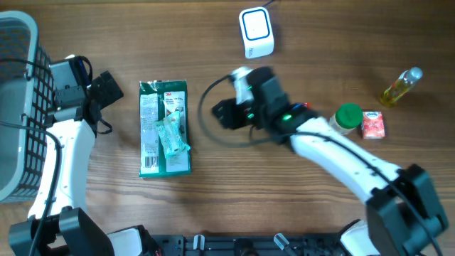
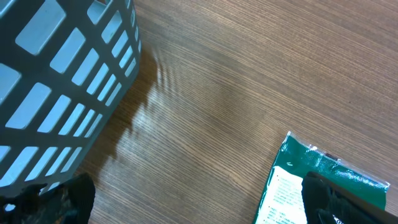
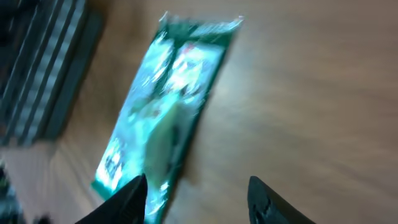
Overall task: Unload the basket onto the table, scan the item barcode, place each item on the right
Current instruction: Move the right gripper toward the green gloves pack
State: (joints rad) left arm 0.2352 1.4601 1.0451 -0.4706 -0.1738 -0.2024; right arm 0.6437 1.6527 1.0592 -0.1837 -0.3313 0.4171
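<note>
The item, a flat green package (image 1: 164, 128), lies on the wooden table left of centre, with a small pale green packet (image 1: 173, 135) resting on it. A white scanner (image 1: 256, 32) stands at the back, middle. My right gripper (image 1: 225, 114) hovers just right of the package with its jaws apart and nothing between them. The right wrist view is blurred and shows the package (image 3: 168, 106) ahead of the open gripper (image 3: 198, 186). My left gripper (image 1: 106, 87) sits left of the package and is wide open. In its own view, the left gripper (image 2: 199, 199) has the package's corner (image 2: 329, 180) by its right finger.
A grey slatted basket (image 1: 18, 107) fills the far left edge, close to the left arm (image 2: 56, 81). On the right stand a green-lidded jar (image 1: 347, 117), a pink carton (image 1: 373, 124) and a bottle of yellow oil (image 1: 400, 87). A black cable (image 1: 206, 121) loops beside the right gripper.
</note>
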